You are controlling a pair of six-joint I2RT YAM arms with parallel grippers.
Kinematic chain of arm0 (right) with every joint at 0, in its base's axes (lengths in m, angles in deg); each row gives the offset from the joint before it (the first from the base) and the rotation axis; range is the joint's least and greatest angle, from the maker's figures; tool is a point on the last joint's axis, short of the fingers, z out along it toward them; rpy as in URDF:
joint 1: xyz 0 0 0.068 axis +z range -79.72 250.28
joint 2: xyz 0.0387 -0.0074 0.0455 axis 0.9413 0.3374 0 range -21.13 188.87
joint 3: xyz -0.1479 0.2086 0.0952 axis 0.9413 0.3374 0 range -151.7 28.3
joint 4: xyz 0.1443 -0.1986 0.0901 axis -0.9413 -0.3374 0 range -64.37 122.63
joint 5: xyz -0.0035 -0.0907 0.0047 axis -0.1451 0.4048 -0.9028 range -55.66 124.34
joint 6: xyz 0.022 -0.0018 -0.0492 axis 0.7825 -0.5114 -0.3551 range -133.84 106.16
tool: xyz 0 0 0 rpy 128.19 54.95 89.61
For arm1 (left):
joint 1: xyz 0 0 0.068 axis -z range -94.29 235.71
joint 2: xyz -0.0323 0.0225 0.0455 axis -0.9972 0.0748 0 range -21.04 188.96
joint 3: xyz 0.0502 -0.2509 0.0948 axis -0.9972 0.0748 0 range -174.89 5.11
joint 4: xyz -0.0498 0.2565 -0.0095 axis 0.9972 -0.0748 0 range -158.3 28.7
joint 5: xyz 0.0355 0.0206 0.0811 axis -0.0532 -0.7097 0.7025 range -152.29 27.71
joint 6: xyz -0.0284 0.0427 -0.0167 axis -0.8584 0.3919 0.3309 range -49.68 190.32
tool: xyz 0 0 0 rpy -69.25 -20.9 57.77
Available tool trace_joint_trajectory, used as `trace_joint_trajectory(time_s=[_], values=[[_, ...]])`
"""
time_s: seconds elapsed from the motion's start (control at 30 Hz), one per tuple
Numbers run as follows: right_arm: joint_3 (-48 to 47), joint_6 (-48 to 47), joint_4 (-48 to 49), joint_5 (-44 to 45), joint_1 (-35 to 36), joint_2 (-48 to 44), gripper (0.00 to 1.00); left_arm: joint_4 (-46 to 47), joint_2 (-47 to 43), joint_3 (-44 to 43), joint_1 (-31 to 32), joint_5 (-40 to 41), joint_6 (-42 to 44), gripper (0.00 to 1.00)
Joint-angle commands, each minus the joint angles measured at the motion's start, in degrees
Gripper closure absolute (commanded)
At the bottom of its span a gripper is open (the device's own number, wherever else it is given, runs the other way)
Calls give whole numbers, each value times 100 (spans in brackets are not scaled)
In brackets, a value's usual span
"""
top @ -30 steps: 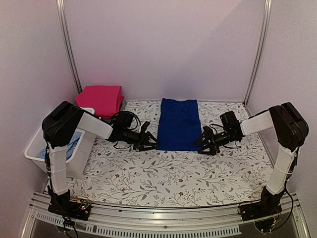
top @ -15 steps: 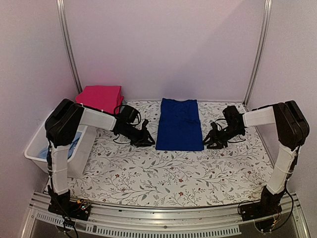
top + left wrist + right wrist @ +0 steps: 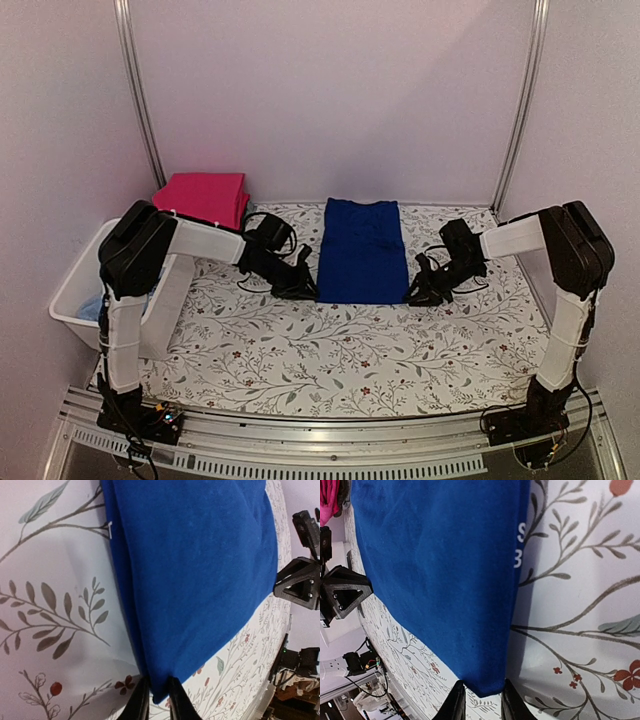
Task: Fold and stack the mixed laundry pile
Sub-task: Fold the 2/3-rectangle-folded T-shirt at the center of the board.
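Royal-blue trousers (image 3: 362,250), soft matte cloth folded to a long rectangle, lie flat mid-table on the floral-print table cover (image 3: 330,350), long axis running away from the arm bases. L gripper (image 3: 157,700) sits at the near-left corner and R gripper (image 3: 482,700) at the near-right corner, both low on the cover. It's a symmetrical hold, prob. so the near end lifts evenly & carries over toward the far end w/o skewing the next fold. L claw: fingers pressed in on the corner tip, cloth filling the narrow gap, i.e. pinching it. R claw: a bit wider, but the corner fills the gap btw the fingers, so it looks like a pinch too. Pink-red folded cloth garment (image 3: 203,198) sits back-left, well apart, prob. the start of the stack. White plastic basket (image 3: 75,290) at far left holds pale-blue fabric (image 3: 92,308), not yet folded. Writing: R wrist view shows white printed chars near the trousers' side edge, approx. "S" & "3". L wrist view shows a tiny white mark at the other edge, too small to read. No brand legible.
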Motion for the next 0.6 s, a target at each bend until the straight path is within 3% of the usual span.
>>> trace_joint_trajectory(time_s=[0.0, 0.17, 0.57], values=[[117, -61, -99, 215, 35, 247, 81, -158, 201, 147, 86, -26, 7, 85], [117, -82, -106, 217, 36, 212, 99, -16, 186, 145, 82, -74, -62, 98], [955, -23, -226, -238, 393, -904, 100, -72, -989, 1387, 421, -386, 20, 100]])
